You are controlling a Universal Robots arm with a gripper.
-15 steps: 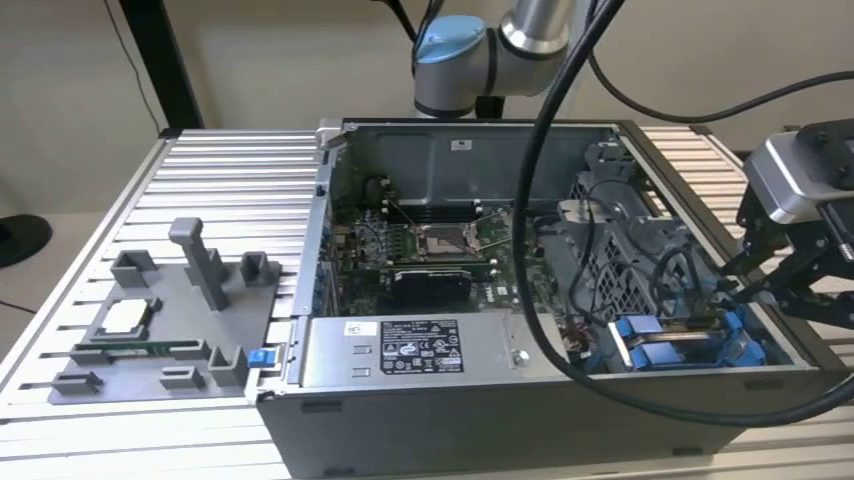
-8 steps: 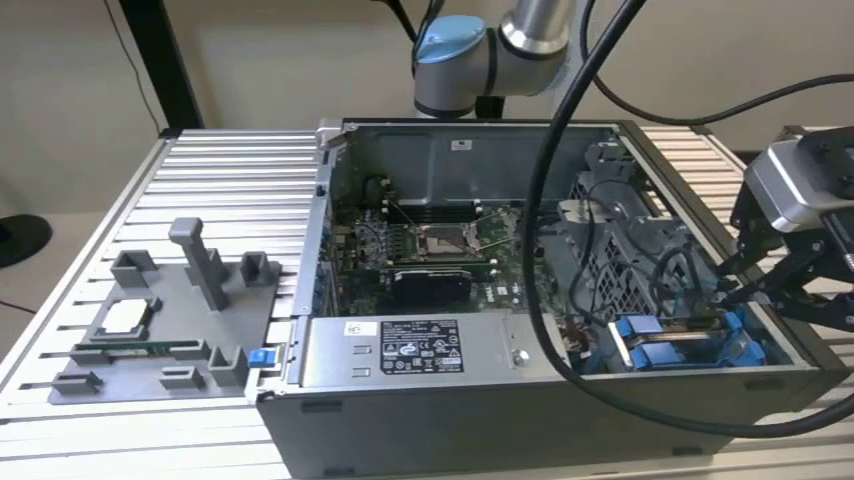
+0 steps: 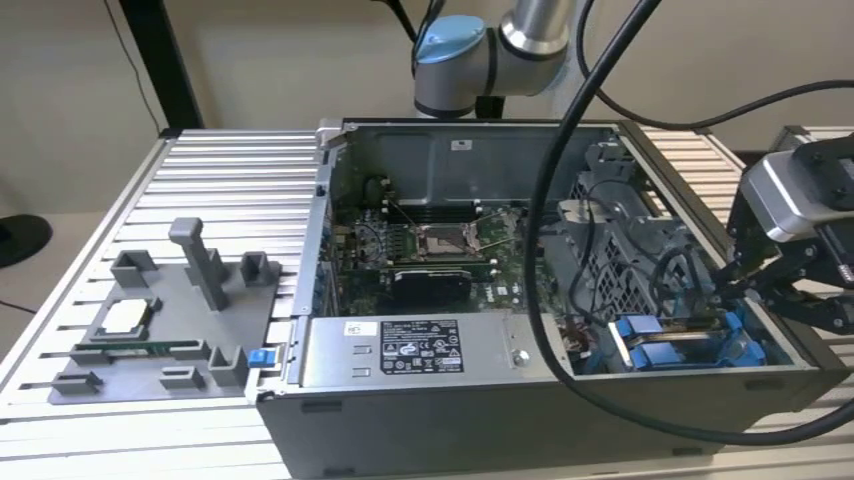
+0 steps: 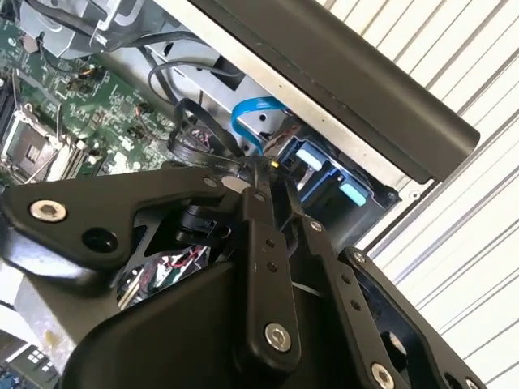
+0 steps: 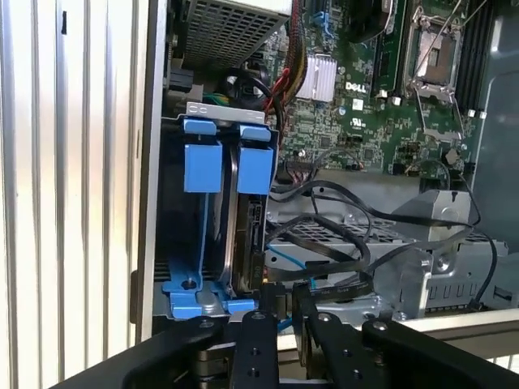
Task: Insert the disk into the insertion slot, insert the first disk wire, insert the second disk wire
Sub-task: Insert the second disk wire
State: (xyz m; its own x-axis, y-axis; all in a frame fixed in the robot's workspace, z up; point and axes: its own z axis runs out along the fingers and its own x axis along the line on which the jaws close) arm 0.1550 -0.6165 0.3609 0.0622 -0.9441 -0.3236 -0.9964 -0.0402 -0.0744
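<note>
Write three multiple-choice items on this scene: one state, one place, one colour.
1. The computer case is: A open, inside exposed; B closed; C upside down.
2. In the exterior view, the tool is: A off the case; B by the insertion slot; C over the case's middle.
3. The slot's rails are: A red; B blue; C yellow.
Answers: 1 A, the motherboard shows inside; 2 B, it hangs at the case's end on the exterior view's right; 3 B, bright blue tabs.
</note>
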